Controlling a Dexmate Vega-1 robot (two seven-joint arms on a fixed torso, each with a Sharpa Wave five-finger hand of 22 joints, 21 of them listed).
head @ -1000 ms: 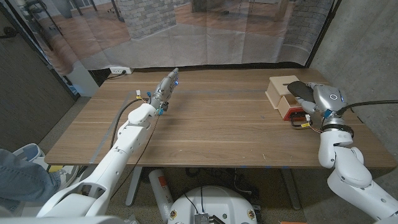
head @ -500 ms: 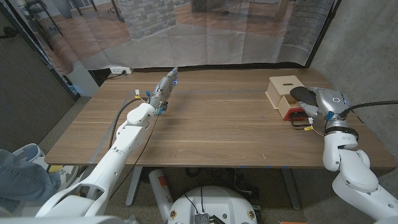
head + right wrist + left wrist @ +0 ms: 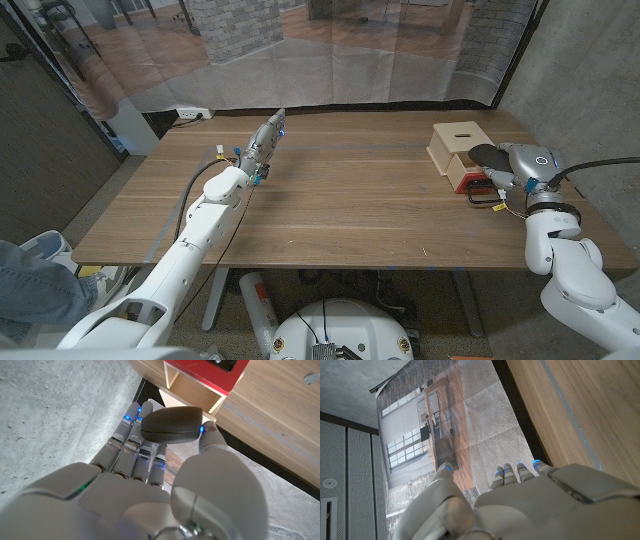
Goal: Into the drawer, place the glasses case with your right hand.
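The glasses case [image 3: 487, 152] is a dark oval shell, pinched between the thumb and fingers of my right hand [image 3: 513, 162] near the table's right edge. It hovers just above the open drawer [image 3: 464, 172], which has a red front and sticks out of a light wooden box [image 3: 456, 138]. In the right wrist view the case [image 3: 172, 425] sits at my fingertips, with the drawer's red front [image 3: 207, 374] and open inside [image 3: 192, 392] beyond it. My left hand [image 3: 264, 141] is stretched out over the far left-middle of the table, fingers straight, holding nothing; the left wrist view shows that left hand [image 3: 520, 500].
A black handle is on the front of the drawer, and a small yellow tag is on my right wrist's cable. A concrete wall stands close on the right and a printed curtain hangs behind. A person's leg [image 3: 30, 285] shows at the near left.
My right hand has drifted a little to the right and nearer with the case, from over the box to over the drawer. The left arm has not moved.
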